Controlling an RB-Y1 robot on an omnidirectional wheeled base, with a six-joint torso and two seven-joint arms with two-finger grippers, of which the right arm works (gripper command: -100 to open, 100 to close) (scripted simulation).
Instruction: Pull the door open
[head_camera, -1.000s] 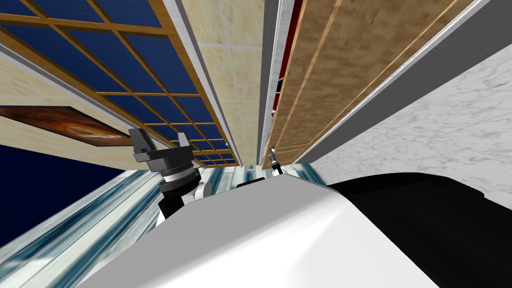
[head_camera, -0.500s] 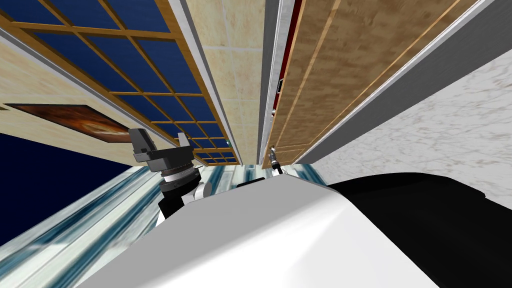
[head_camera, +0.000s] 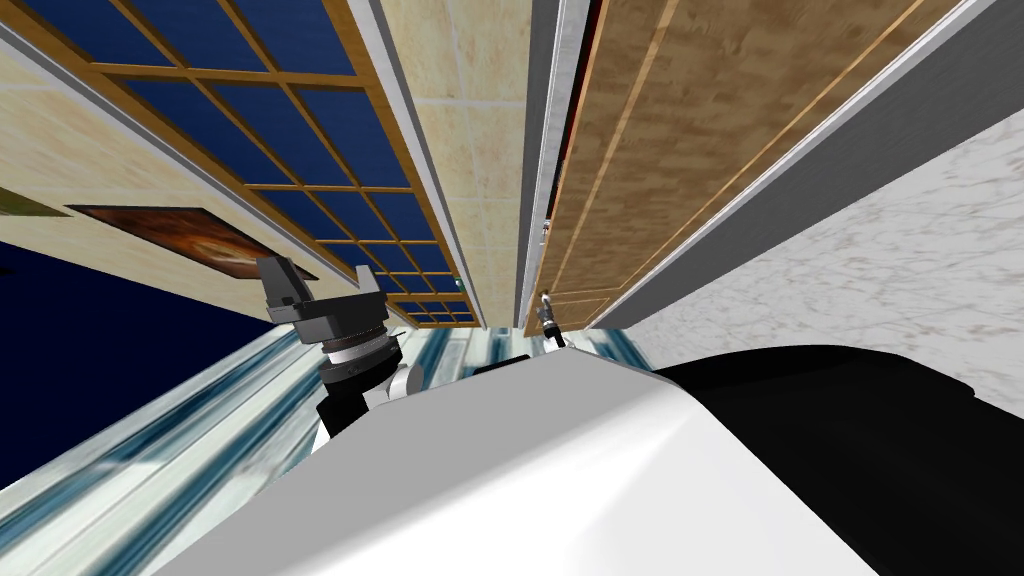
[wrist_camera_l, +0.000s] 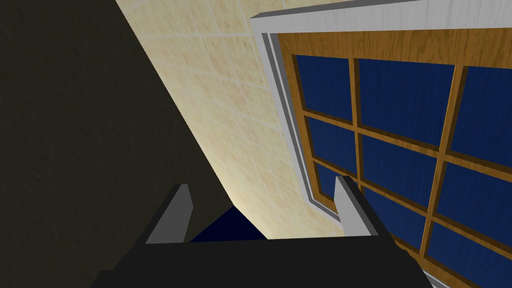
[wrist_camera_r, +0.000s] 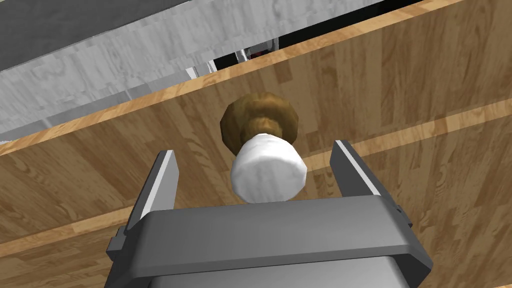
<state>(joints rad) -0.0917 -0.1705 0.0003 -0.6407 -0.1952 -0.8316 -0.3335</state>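
Spread wide, the right gripper (wrist_camera_r: 255, 149) has its jaws either side of the white round door knob (wrist_camera_r: 267, 172), not touching it. The knob sits on a brown wood-grain door (wrist_camera_r: 400, 75), whose edge shows a narrow gap from the grey frame (wrist_camera_r: 125, 65). Well apart, the left gripper (wrist_camera_l: 263, 182) is raised, also spread wide.

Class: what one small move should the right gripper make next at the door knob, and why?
Probably close the right gripper on the white knob. The knob sits between its open fingers with a gap on each side, so nothing grips the wooden door yet, and a pull now would likely slip off.
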